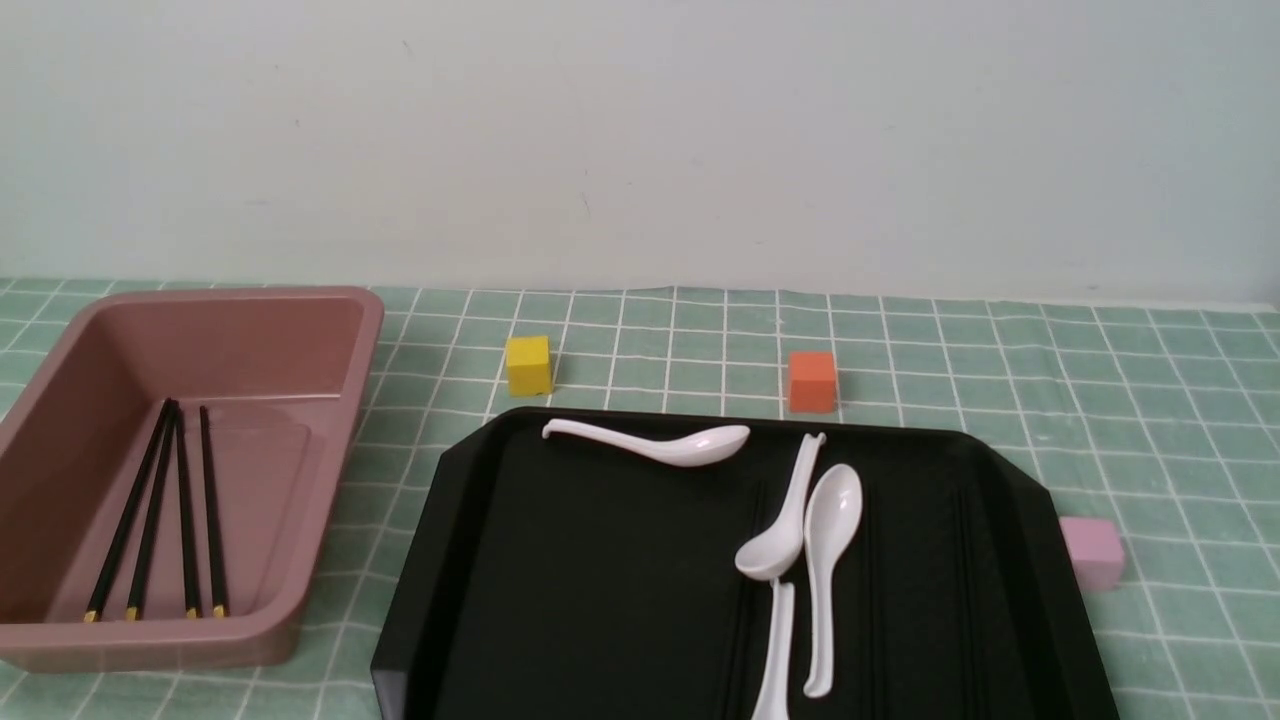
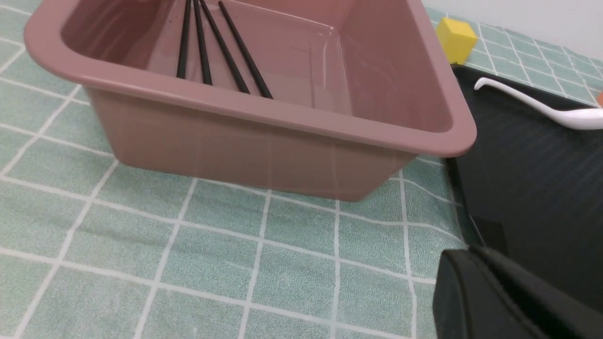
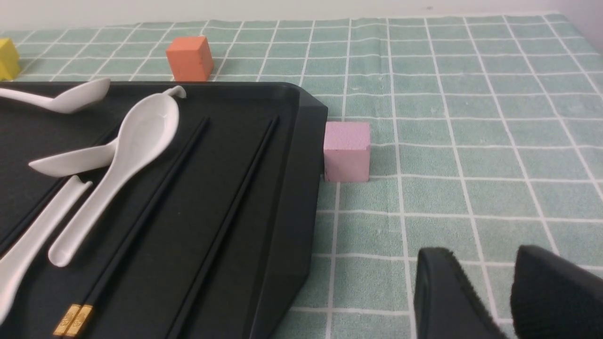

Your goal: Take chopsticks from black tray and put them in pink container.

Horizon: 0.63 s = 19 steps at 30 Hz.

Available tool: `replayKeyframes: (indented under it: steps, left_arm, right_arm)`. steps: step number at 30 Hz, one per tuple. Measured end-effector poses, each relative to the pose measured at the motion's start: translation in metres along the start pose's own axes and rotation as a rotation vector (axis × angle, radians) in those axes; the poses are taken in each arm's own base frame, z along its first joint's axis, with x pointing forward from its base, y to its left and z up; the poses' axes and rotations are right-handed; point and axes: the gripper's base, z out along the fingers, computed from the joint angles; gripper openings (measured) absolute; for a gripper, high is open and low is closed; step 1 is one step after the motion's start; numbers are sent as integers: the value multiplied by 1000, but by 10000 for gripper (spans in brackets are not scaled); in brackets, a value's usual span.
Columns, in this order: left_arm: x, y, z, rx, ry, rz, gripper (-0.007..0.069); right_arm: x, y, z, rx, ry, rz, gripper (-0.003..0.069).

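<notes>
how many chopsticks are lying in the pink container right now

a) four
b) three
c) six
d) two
a, since four separate gold tips show along the near side of the pink container, one on each of the black chopsticks lying inside it.

Black chopsticks point(image 1: 212, 515) inside pink container point(image 1: 180, 645).
</notes>
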Motion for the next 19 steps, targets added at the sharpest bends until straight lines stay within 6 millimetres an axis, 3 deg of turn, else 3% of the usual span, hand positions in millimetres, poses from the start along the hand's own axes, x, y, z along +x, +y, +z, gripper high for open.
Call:
replayKeyframes:
  steps: [19]
  left_arm:
    - [0, 0, 0, 0, 0, 0, 23]
  right_arm:
    - [0, 0, 0, 0, 0, 0, 240]
